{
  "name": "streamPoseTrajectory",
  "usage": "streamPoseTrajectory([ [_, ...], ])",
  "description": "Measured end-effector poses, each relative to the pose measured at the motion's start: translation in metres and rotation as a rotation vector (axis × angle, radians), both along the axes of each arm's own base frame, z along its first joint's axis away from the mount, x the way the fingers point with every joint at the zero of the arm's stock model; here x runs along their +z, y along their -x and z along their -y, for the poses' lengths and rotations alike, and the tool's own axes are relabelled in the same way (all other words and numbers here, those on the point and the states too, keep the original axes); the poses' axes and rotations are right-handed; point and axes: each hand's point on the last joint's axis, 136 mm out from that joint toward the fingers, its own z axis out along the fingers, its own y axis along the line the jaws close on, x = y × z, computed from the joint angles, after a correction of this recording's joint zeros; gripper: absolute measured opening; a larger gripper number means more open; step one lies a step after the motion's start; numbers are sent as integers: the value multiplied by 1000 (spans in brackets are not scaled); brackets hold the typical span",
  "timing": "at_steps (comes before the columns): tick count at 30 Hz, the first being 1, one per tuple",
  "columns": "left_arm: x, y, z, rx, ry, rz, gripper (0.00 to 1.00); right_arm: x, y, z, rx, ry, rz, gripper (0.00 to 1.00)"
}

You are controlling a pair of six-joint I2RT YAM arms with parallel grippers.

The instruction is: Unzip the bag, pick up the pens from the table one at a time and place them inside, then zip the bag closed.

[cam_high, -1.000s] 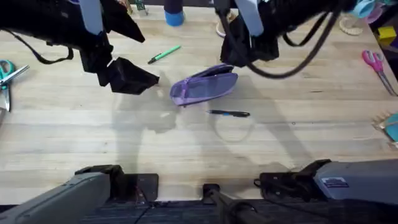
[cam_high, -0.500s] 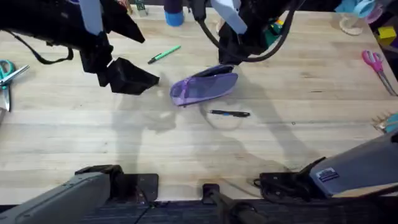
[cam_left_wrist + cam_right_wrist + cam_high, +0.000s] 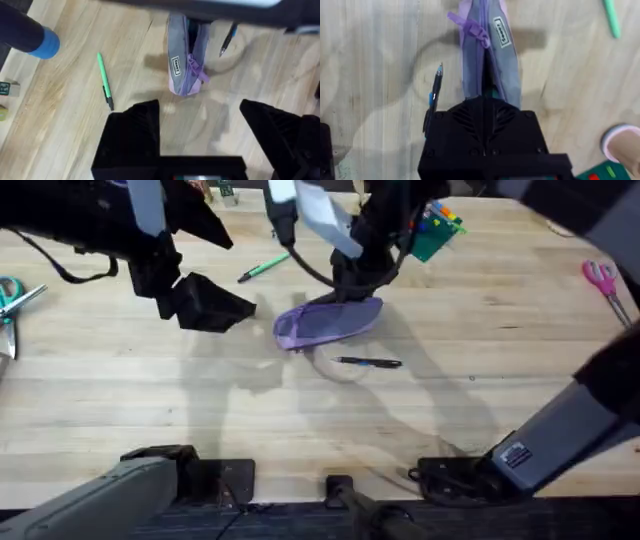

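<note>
One bag (image 3: 328, 321), two pens, two grippers in play. The bag is lying mid-table (image 3: 300, 420), slanted, zipper pull and ribbon tab at its left end. The green pen (image 3: 264, 266) is sitting on the planks behind and left of the bag, well apart from it. The dark pen (image 3: 368, 362) is lying just in front of the bag on the near side, not touching it.

Right gripper (image 3: 482, 102): it's coming down above the bag's right half, over the zipper line. In the right wrist view the fingertips are shut. The right arm is reaching across from the lower right base, up and over the table, wrist pointing down onto the bag.

Left gripper (image 3: 200, 130): fingers (image 3: 135, 130) are spread wide, holding nothing, touching nothing. It's hanging above the table left of the bag, with the bag and green pen both visible ahead of it in its wrist view. The left arm is stretching in from the left side, gripper angled down toward the bag.
</note>
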Motion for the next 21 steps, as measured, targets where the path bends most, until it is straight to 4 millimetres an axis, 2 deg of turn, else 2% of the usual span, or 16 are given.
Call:
streamPoseTrajectory([
  [14, 0, 0, 0, 0, 0, 0, 995, -58, -7, -6, 19, 64, -105, 30],
  [21, 0, 0, 0, 0, 0, 0, 995, -65, -7, -7, 19, 70, -121, 30],
])
